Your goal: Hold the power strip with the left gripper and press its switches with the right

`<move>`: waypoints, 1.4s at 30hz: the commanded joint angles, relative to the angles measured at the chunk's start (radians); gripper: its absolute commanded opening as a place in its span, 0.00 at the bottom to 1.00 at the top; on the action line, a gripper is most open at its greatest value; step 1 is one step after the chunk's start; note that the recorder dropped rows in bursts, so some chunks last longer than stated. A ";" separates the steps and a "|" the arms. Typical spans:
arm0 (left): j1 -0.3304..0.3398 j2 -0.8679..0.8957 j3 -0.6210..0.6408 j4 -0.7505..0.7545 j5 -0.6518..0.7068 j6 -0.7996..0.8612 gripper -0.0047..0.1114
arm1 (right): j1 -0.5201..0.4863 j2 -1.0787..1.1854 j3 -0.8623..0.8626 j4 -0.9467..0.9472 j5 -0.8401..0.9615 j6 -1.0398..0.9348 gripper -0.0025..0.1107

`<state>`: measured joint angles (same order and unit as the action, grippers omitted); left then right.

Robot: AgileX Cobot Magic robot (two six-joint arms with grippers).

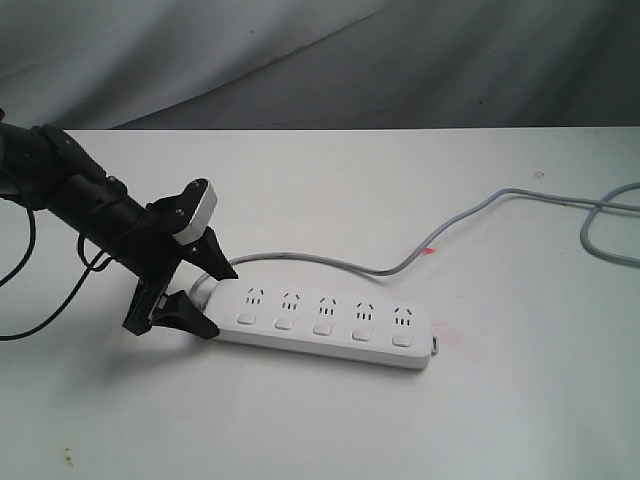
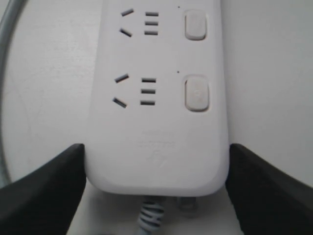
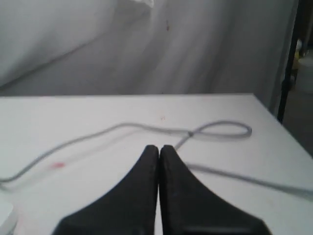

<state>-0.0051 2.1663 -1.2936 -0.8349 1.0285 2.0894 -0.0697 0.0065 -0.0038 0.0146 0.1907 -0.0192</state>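
The white power strip (image 1: 325,325) lies flat on the white table, its five switches (image 1: 322,327) in a row along the near side. My left gripper (image 1: 220,300) straddles the strip's cord end, one black finger on each long side. In the left wrist view the fingers (image 2: 54,186) touch both edges of the power strip (image 2: 156,122), and two of the switches (image 2: 196,93) show. The grey cord (image 2: 149,215) leaves between the jaws. My right gripper (image 3: 159,147) is out of the exterior view. It hangs shut and empty above the table, away from the strip.
The grey cord (image 1: 400,265) runs from the strip's left end toward the back right and loops (image 3: 215,129) near the table's right edge. Small red marks (image 1: 430,250) dot the tabletop. A grey cloth backdrop (image 1: 300,60) hangs behind the table.
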 commanded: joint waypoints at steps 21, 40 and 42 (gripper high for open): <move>-0.005 0.000 -0.004 -0.016 0.025 0.003 0.45 | 0.000 0.048 -0.230 0.252 -0.417 0.034 0.02; -0.005 0.000 -0.004 -0.016 0.022 0.003 0.45 | 0.000 1.236 -1.384 0.299 0.360 -0.247 0.02; -0.005 0.000 -0.004 -0.016 0.022 0.003 0.45 | 0.000 1.317 -1.461 0.299 0.453 -0.249 0.02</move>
<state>-0.0051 2.1663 -1.2936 -0.8349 1.0348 2.0894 -0.0697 1.2305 -1.3613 0.3297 0.4931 -0.2480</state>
